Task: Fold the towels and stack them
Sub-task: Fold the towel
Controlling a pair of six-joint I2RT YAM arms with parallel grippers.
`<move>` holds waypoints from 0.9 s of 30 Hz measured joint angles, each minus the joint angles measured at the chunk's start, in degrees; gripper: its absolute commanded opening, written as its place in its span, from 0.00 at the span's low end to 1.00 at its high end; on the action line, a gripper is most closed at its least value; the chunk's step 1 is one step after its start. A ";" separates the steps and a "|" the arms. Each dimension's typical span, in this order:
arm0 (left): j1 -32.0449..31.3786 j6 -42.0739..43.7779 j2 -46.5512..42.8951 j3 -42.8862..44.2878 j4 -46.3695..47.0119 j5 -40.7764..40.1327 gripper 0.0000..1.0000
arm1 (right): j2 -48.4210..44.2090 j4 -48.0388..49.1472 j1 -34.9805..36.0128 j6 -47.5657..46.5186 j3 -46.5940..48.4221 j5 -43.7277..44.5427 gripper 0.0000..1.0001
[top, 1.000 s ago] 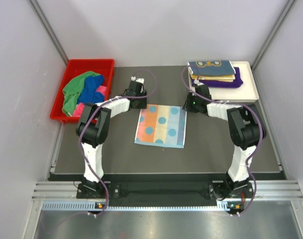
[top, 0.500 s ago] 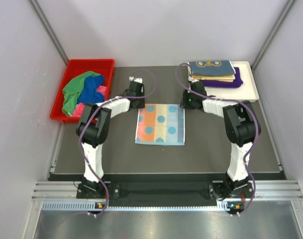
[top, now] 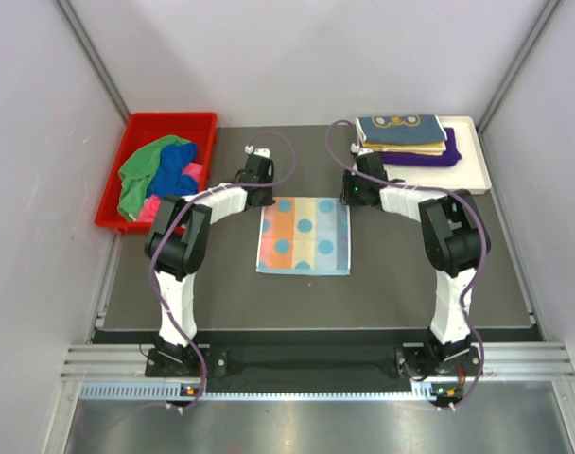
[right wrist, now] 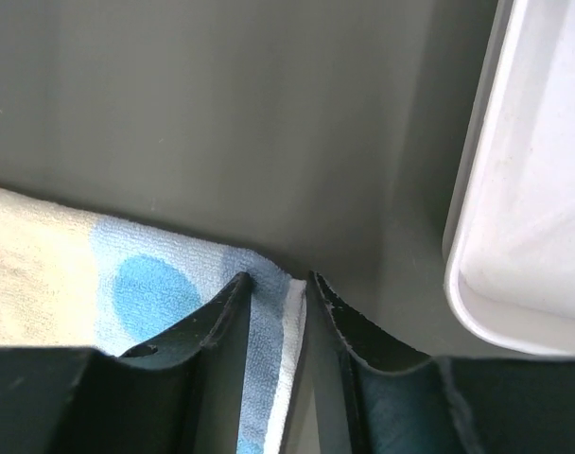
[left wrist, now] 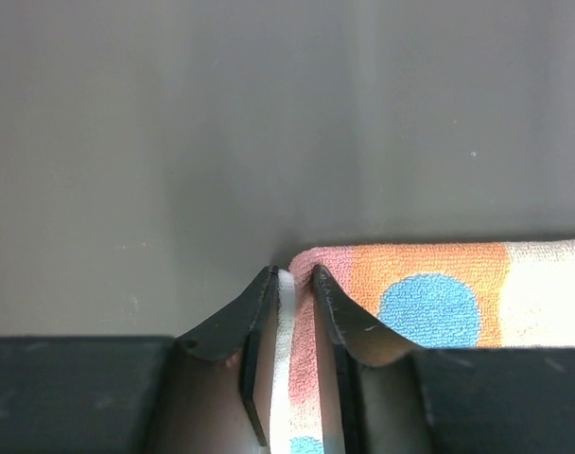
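Gripping only the far corners carries the main risk: if either hold is shallow, the terry could slip free in a lift and the fold would likely land skewed. The dotted towel point(top: 304, 235) lies flat at the middle of the tabletop point(top: 401, 284). The right pincer point(right wrist: 278, 279) has narrow jaws still open astride the towel's far right corner, near the white tray point(right wrist: 477, 236). The left pincer point(left wrist: 295, 276) has narrow jaws astride the far left corner, with cloth filling the gap. A firm hold there cannot be confirmed.

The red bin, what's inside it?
Crumpled towels fill the red bin: a green towel, a blue towel, a pink towel. Anything beneath them is covered.
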 measured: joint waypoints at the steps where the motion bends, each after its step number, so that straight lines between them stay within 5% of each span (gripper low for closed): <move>1: -0.02 -0.02 0.09 0.00 0.13 0.02 0.22 | 0.07 0.02 0.02 0.00 0.02 0.00 0.27; 11: -0.26 -0.52 0.11 -0.52 1.62 -0.09 0.01 | 0.96 0.66 0.04 -0.59 0.79 -0.42 0.13; 27: -0.35 -1.88 -7.32 -8.98 12.04 -1.77 0.00 | -7.23 12.04 0.26 -0.57 -10.49 0.07 0.11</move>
